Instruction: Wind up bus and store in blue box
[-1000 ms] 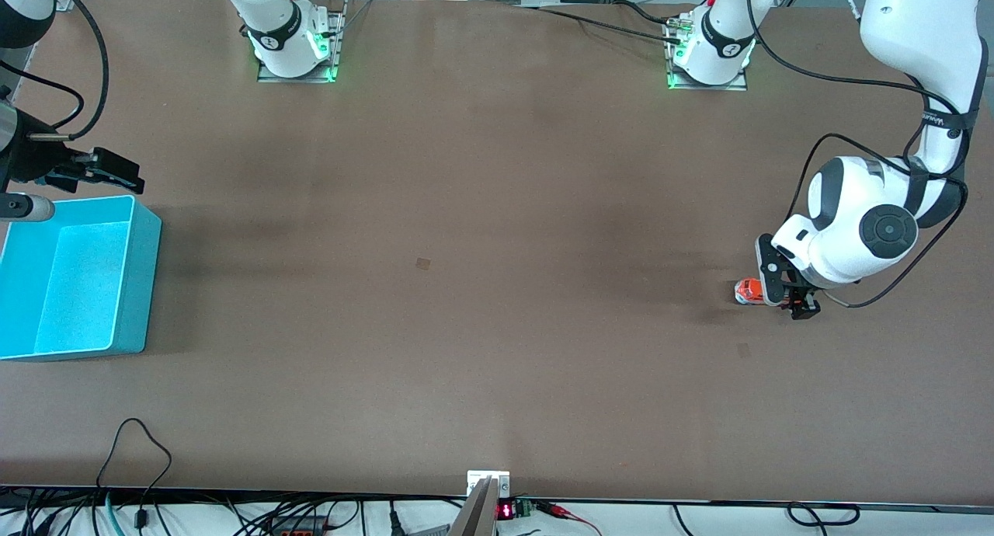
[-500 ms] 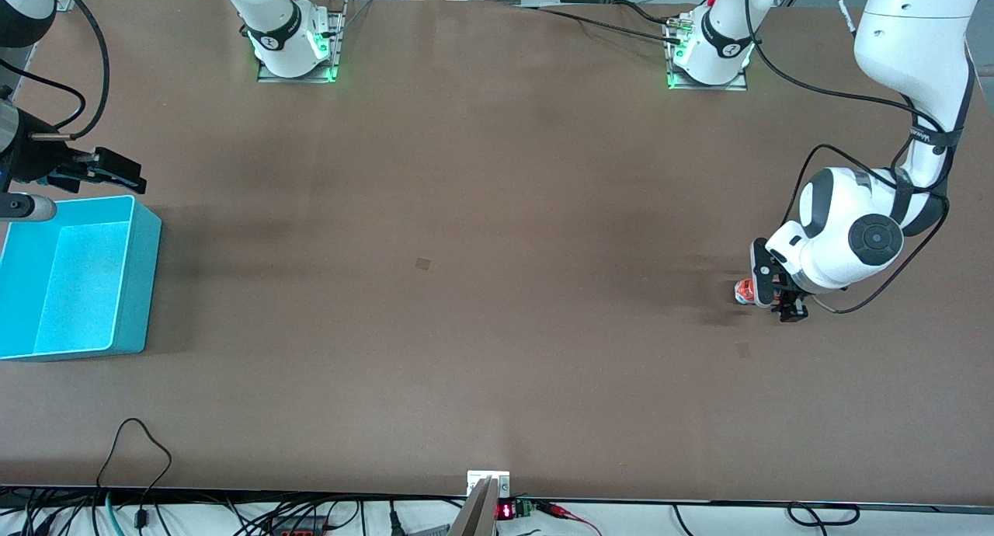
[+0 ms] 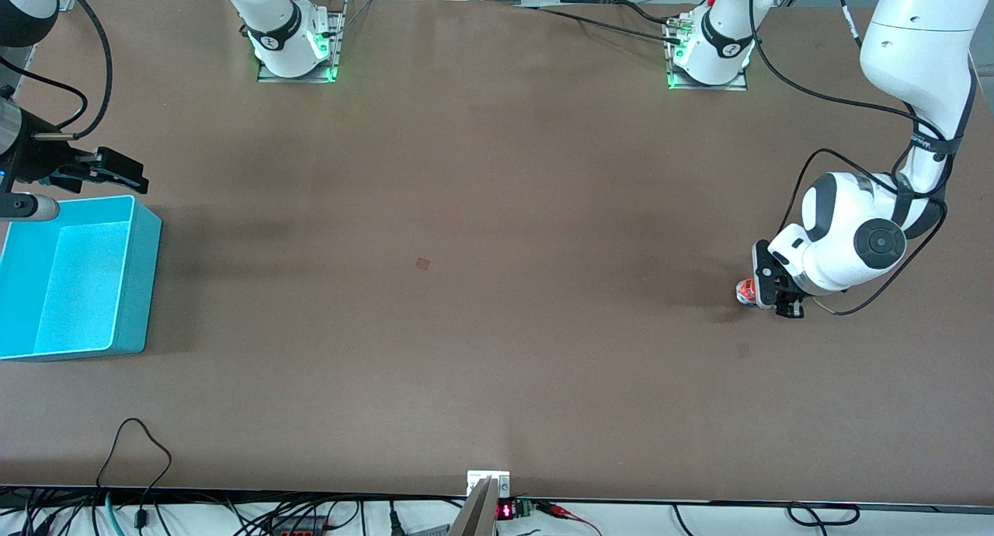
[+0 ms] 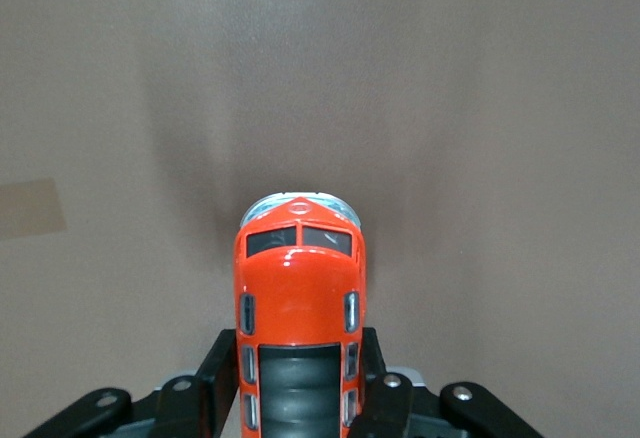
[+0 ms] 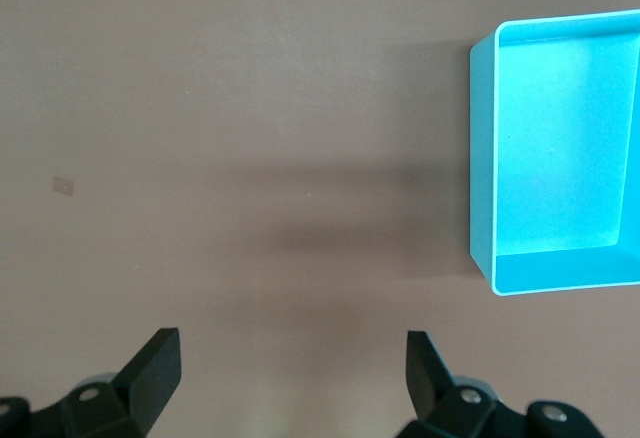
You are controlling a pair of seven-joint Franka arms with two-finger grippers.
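Observation:
The orange bus (image 3: 745, 291) stands on the table near the left arm's end. In the left wrist view the bus (image 4: 298, 278) shows its dark roof panels, nose pointing away from the gripper. My left gripper (image 3: 776, 294) is low at the table, and its black fingers (image 4: 222, 363) press against both sides of the bus's rear half. The blue box (image 3: 147, 233) lies empty at the right arm's end, and it also shows in the right wrist view (image 5: 482, 158). My right gripper (image 3: 116, 171) hovers open and empty over the table beside the box's farther edge, its fingers (image 5: 155, 363) wide apart.
Bare brown table lies between the bus and the box. A small tape mark (image 3: 423, 263) sits mid-table and another (image 3: 743, 350) lies just nearer the camera than the bus. Cables run along the table's near edge.
My left gripper has come down and closed on the bus, and the arm's upper links shifted slightly. The bus stays in place. The right arm has barely moved.

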